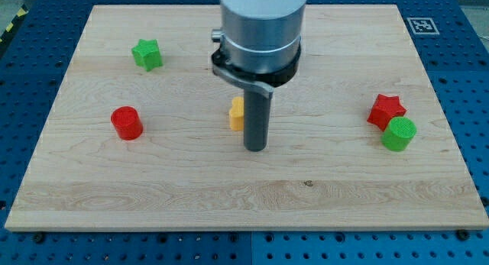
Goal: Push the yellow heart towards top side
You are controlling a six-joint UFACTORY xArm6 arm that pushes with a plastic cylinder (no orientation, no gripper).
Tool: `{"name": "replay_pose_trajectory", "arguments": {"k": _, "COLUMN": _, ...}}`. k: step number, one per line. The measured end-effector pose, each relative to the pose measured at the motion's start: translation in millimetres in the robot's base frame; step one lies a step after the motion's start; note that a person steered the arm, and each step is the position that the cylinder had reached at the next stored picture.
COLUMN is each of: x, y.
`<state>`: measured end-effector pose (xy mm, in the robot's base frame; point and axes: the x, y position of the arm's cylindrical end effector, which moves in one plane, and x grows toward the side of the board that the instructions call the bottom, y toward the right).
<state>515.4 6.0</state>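
Yellow heart (237, 114) was seen mid-board, partly hidden behind my tip (255, 149), set just beside its right-bottom. No fingers fitted. Off-centre contact was judged likely to slide it left, not toward top edge.

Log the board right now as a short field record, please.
tip: my tip on the board, just right of and below the yellow heart
heart: partly hidden behind the rod, near centre
left side: green star, red cylinder
right side: red star touching green cylinder
surface: wooden board
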Motion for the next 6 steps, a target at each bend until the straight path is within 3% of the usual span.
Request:
{"name": "replay_pose_trajectory", "arguments": {"k": 3, "x": 0.1, "y": -16.0}}
{"name": "replay_pose_trajectory", "arguments": {"k": 5, "x": -76.8, "y": -20.3}}
{"name": "replay_pose_trajectory", "arguments": {"k": 6, "x": -66.8, "y": -23.1}}
